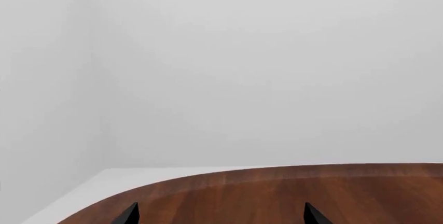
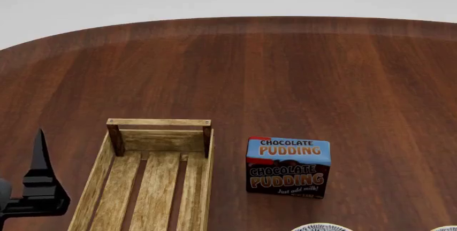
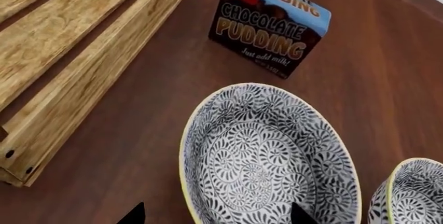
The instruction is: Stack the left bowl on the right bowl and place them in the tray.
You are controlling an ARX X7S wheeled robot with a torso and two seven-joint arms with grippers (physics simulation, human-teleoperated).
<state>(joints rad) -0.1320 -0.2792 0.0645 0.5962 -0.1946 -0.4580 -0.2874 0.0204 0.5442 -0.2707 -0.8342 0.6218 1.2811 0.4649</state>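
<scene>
Right wrist view: right end effector (image 3: pixel 216 214), tips apart, hovers over left bowl (image 3: pixel 270 159); next, grip its rim. Left end effector's (image 1: pixel 220 214) tips apart.

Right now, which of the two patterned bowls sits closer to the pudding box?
The left bowl, seen in the right wrist view, just below the pudding box. The other bowl lies farther off, cut by the frame's edge.

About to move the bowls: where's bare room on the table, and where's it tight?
Open: the far wood beyond the tray and pudding box, and the tray's slatted floor. Narrower strip between tray and box. Crowded near edge: left bowl sits close to the right bowl, just before the box.
</scene>
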